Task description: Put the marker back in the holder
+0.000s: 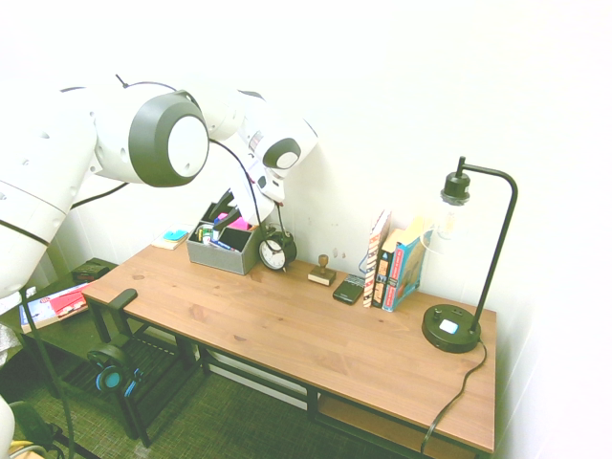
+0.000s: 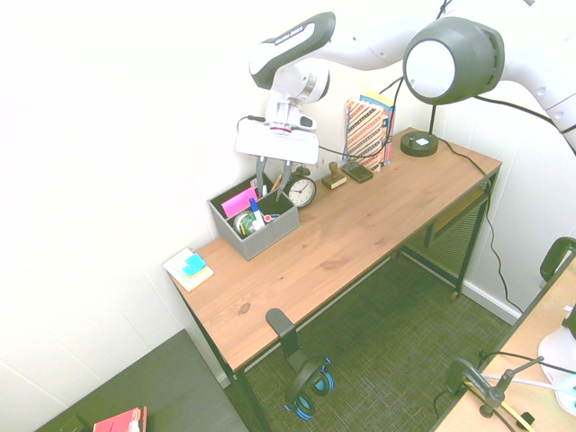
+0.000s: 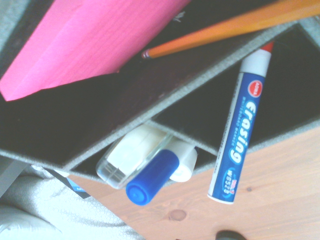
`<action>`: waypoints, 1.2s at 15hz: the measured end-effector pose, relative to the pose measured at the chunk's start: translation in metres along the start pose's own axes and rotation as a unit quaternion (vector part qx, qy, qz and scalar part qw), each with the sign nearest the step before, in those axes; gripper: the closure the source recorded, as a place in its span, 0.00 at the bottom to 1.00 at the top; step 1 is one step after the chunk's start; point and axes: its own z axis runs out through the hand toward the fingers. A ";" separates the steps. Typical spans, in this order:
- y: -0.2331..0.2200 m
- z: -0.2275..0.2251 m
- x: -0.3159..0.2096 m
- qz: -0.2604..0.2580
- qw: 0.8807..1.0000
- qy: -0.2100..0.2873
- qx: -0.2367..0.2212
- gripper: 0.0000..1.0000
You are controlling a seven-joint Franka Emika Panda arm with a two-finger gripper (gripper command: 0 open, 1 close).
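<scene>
Because the marker (image 3: 241, 125) leans in the holder (image 2: 270, 236) compartment, the gripper (image 2: 275, 180) above has its jaws slightly spread, apparently letting go.

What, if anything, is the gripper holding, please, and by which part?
It cannot be told: the marker points into the holder below the gripper, any grip hidden.

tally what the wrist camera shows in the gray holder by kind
markers: 2 (red-tipped marker, blue-capped marker)
pencil: 1
correction tape: 1
pink paper pad: 1
total: 5
</scene>
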 end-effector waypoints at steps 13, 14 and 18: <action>0.212 -0.151 -0.119 -0.219 0.930 0.289 -0.061 0.00; 0.228 -0.156 -0.126 -0.234 0.921 0.309 -0.053 0.00; 0.268 -0.136 -0.115 -0.265 0.905 0.331 -0.019 0.00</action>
